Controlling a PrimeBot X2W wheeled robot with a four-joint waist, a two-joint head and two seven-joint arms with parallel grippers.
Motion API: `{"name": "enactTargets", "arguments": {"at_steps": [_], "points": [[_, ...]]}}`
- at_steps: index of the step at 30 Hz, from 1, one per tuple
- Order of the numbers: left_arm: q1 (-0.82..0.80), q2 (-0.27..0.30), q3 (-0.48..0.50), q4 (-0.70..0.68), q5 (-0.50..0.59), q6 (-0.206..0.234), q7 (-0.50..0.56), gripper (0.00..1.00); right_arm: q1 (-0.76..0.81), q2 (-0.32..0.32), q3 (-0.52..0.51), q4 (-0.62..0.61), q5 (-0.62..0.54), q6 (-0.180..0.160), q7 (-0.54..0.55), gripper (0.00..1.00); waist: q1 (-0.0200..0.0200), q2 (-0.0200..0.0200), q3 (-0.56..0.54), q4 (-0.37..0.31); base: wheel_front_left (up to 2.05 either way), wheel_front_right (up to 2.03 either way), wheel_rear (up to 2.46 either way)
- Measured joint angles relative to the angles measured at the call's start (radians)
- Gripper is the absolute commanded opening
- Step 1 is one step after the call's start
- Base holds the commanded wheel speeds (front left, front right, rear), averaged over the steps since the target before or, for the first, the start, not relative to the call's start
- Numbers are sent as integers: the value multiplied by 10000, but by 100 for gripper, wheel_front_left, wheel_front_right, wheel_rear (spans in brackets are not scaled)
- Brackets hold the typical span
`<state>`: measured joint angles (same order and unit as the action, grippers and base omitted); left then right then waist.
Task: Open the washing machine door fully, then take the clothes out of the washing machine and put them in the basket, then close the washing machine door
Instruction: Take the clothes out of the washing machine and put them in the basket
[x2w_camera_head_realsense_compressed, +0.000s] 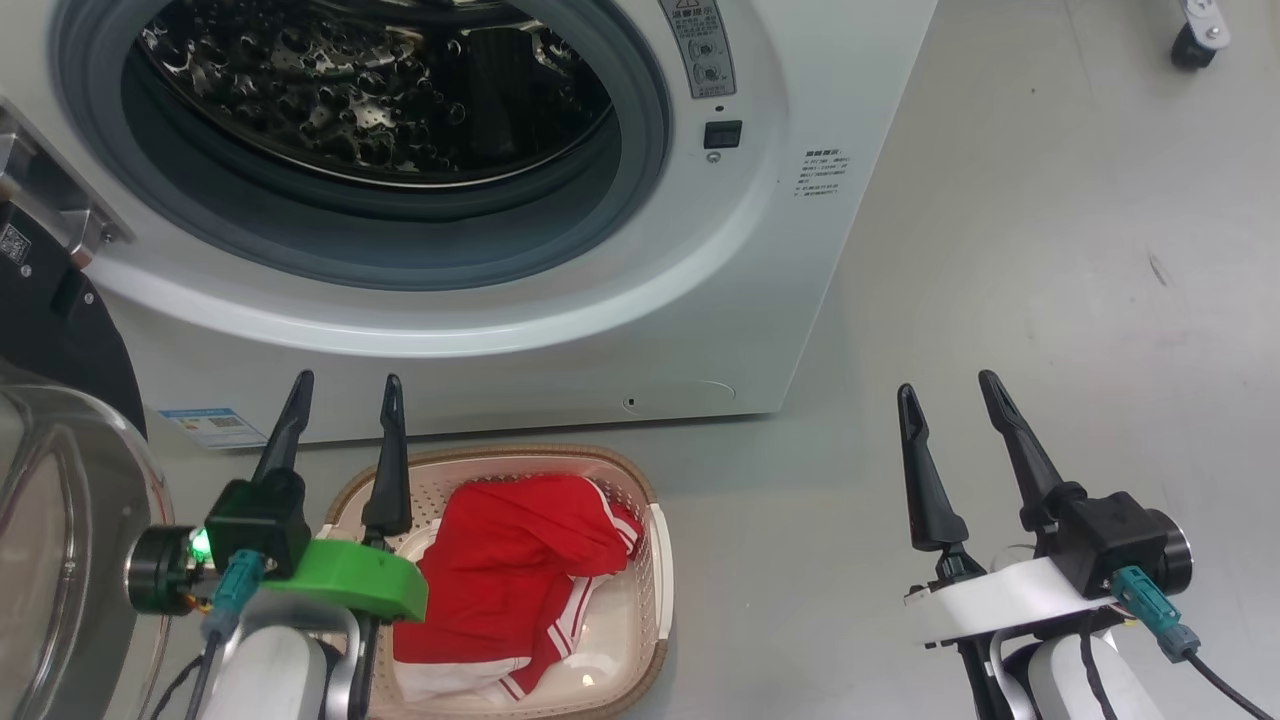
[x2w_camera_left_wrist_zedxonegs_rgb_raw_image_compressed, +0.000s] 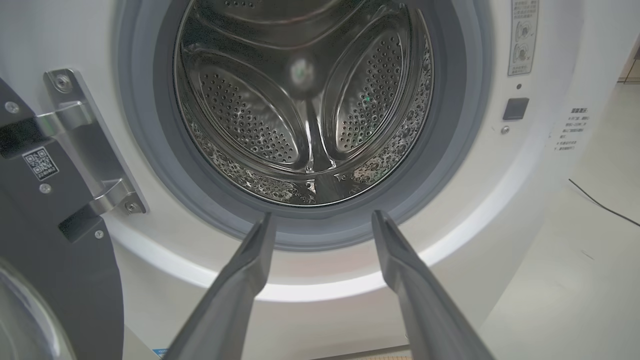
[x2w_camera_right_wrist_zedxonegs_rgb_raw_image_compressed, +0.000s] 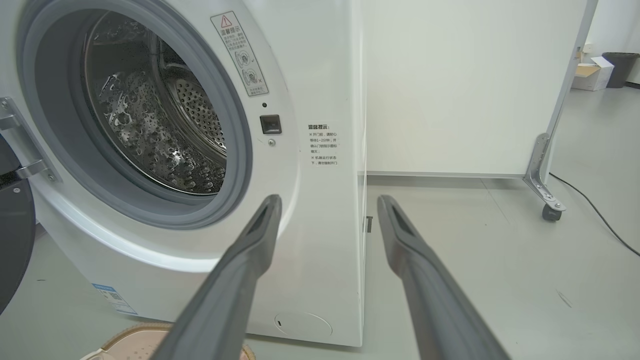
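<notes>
The white washing machine (x2w_camera_head_realsense_compressed: 760, 250) stands open, and its steel drum (x2w_camera_left_wrist_zedxonegs_rgb_raw_image_compressed: 305, 105) holds nothing that I can see. Its door (x2w_camera_head_realsense_compressed: 60, 480), black-rimmed with a clear glass bowl, hangs swung out at the left on a metal hinge (x2w_camera_left_wrist_zedxonegs_rgb_raw_image_compressed: 85, 145). The red clothes (x2w_camera_head_realsense_compressed: 510, 580) with white stripes lie in the cream basket (x2w_camera_head_realsense_compressed: 655, 560) on the floor in front of the machine. My left gripper (x2w_camera_head_realsense_compressed: 345, 385) is open above the basket's left side, fingers pointing at the drum opening. Over the floor to the right my right gripper (x2w_camera_head_realsense_compressed: 945, 385) stands open and holds nothing.
Grey floor (x2w_camera_head_realsense_compressed: 1050, 300) spreads to the right of the machine. A white panel on a castor (x2w_camera_right_wrist_zedxonegs_rgb_raw_image_compressed: 550, 212) stands behind, with a black cable (x2w_camera_right_wrist_zedxonegs_rgb_raw_image_compressed: 595, 210) on the floor beside it. A bin and boxes (x2w_camera_right_wrist_zedxonegs_rgb_raw_image_compressed: 607, 70) sit far back.
</notes>
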<state>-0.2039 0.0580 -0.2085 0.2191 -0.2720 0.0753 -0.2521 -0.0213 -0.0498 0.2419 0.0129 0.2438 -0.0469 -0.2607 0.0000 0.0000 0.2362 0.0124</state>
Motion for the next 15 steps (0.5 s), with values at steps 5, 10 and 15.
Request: {"name": "enactTargets", "arguments": {"at_steps": [5,10,15], "points": [[915,10,-123,-84,31,4,0,100,400,4,-278,2,0,-100,0,100,0,0,-375,-20,0,0,0],[1627,10,-284,-330,104,88,2,100,976,13,-518,-6,2,-180,0,100,0,0,-813,7,0,0,0],[2087,12,-360,-648,174,123,2,100,1421,40,-556,-52,0,-268,0,100,0,0,-1203,84,0,0,0]]}}
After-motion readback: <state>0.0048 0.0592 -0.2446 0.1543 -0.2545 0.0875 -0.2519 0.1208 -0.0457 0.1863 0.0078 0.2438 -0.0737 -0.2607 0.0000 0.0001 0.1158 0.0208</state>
